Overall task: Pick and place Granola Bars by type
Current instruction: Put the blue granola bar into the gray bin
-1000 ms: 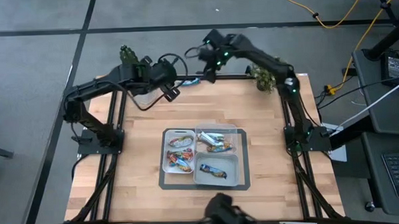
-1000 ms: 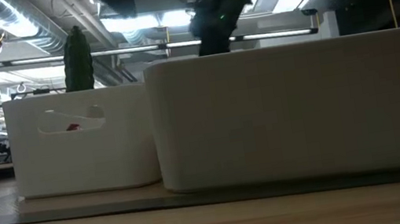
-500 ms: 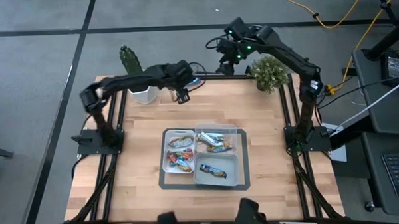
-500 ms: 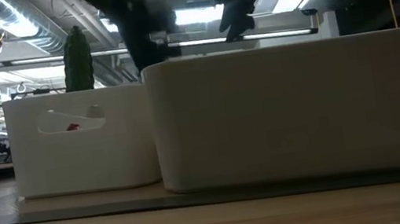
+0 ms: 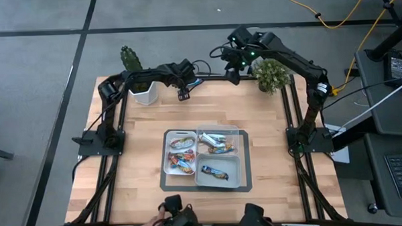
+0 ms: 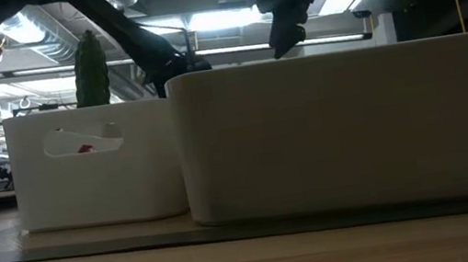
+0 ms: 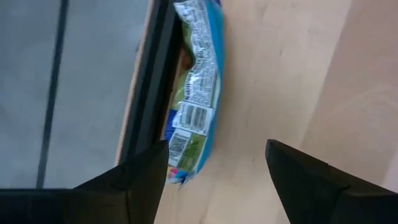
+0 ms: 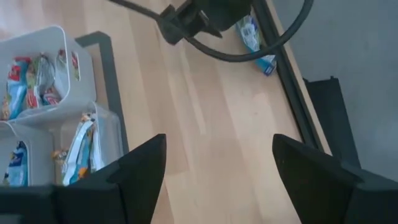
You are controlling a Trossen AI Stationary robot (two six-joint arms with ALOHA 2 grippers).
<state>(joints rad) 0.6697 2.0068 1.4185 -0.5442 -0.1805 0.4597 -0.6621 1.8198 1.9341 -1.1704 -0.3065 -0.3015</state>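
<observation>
Lying flat against the black frame rail (image 7: 146,93) at the table's far edge, one blue-wrapped granola bar (image 7: 196,87) sits loose on the wood, barcode side up, with the left gripper (image 5: 183,93) hovering just above it, fingers (image 7: 134,180) spread wide and holding nothing. Rest of the granola bars (image 5: 182,157) are in the divided tray (image 5: 242,182) mid-table: brown, red and orange ones in the left compartment, silver-blue ones (image 5: 217,143) in the far right compartment, one blue bar (image 5: 214,171) alone in the near right compartment. Tray sits on a dark mat (image 5: 165,187). Right gripper (image 5: 231,76) hangs over the far edge near the leafy potted plant (image 5: 270,73), fingers (image 8: 140,171) apart, empty; its wrist view looks down on the left arm's cable, the loose bar and the tray. Cactus in a white pot (image 5: 138,78) stands at the far left corner, beside the left arm. Wooden table (image 5: 143,175) otherwise bare near the arms. Low view shows the tray's white walls (image 6: 345,128), contents mostly hidden.
</observation>
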